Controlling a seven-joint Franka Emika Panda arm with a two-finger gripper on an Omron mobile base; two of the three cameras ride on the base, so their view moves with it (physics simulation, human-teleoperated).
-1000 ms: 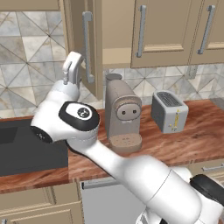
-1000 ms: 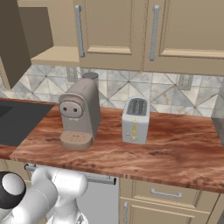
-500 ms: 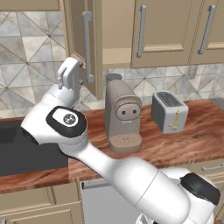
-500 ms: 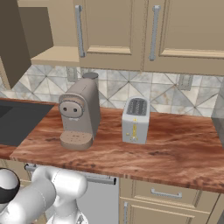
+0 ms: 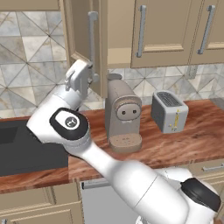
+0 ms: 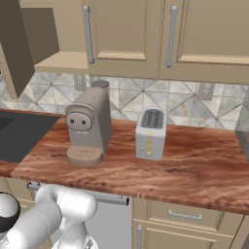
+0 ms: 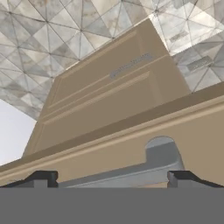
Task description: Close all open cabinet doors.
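The open cabinet door (image 5: 83, 33) stands swung out toward the room at about eleven o'clock from the coffee machine (image 5: 122, 114), its long bar handle (image 5: 92, 43) facing the arm. The gripper (image 5: 89, 72) sits beside the bottom end of that handle, fingers spread wide and holding nothing; in the hand view the two fingertips (image 7: 43, 178) straddle the grey foot of the handle (image 7: 159, 155), with the door's free side edge running right across the frame.

To do this step well, I judge a flat push beats a grasp: press on the door face near its free edge, by the handle, and sweep it toward three o'clock until it sits flush with its neighbours. Pushing at the very bottom corner risks slipping off under the door, so a slightly higher contact looks safer. The coffee machine stands near the swing path below and should be cleared.

Counted, largest first: three tall upper doors in the left base view, one open and two shut (image 5: 155, 30); one counter (image 6: 194, 165); one coffee machine; one toaster (image 6: 151, 133); one gripper.
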